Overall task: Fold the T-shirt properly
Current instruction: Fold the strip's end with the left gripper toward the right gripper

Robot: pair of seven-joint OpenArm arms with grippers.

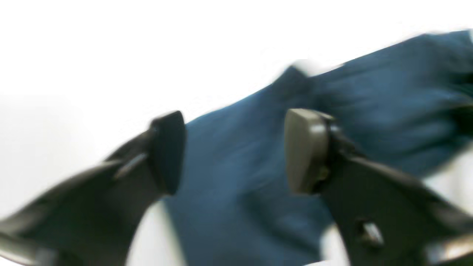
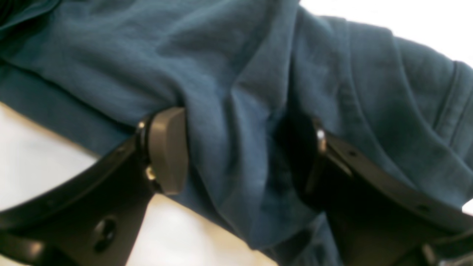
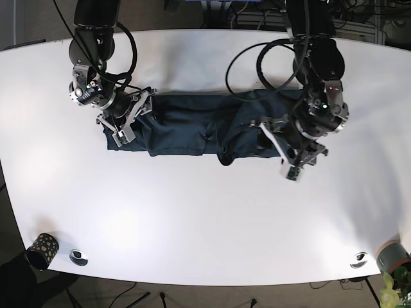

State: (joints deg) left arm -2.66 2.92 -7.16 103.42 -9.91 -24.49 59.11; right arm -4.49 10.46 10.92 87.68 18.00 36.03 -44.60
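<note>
The dark blue cotton T-shirt lies in a long band across the white tabletop, long axis left to right. The right tool straddles a bunched fold, pads apart, not yet clamped. The left tool hangs spread above the cloth. Both should pinch matching edges, then lift evenly.

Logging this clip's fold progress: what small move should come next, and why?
Probably bring the left tool to the T-shirt and close it: the right tool's open jaws already straddle a bunch of cloth. The left tool hangs open above the other end, gripping nothing.
</note>
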